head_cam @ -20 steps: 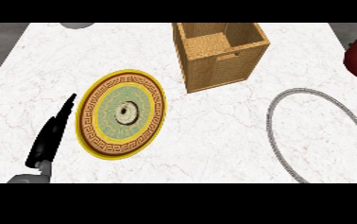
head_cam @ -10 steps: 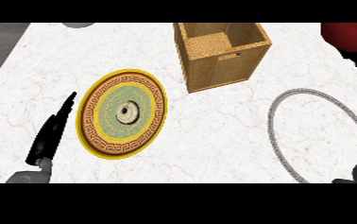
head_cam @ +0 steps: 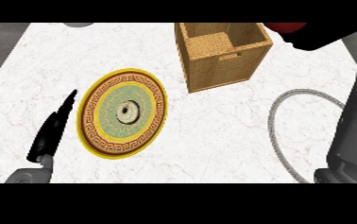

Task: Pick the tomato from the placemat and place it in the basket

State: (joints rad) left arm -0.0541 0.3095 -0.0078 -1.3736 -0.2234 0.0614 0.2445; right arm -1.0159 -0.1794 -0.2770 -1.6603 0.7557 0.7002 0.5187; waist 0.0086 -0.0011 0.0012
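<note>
The red tomato (head_cam: 286, 27) shows at the top right, just beyond the right rim of the open wicker basket (head_cam: 222, 60). My right hand (head_cam: 319, 38) is curled round it and hides most of it; the forearm runs down the right edge. The round placemat (head_cam: 279, 128), white with a grey rim, lies at the right with nothing on it. My left hand (head_cam: 53, 134) rests at the lower left, fingers straight, holding nothing.
A round plate (head_cam: 124, 113) with a yellow rim and a patterned band lies on the marble counter (head_cam: 209, 138) between my left hand and the basket. A grey object (head_cam: 78, 24) peeks in at the top left edge.
My right hand has carried the tomato from the right edge up and left, close to the basket's right rim. The right forearm has come into view. The left hand has not moved.
</note>
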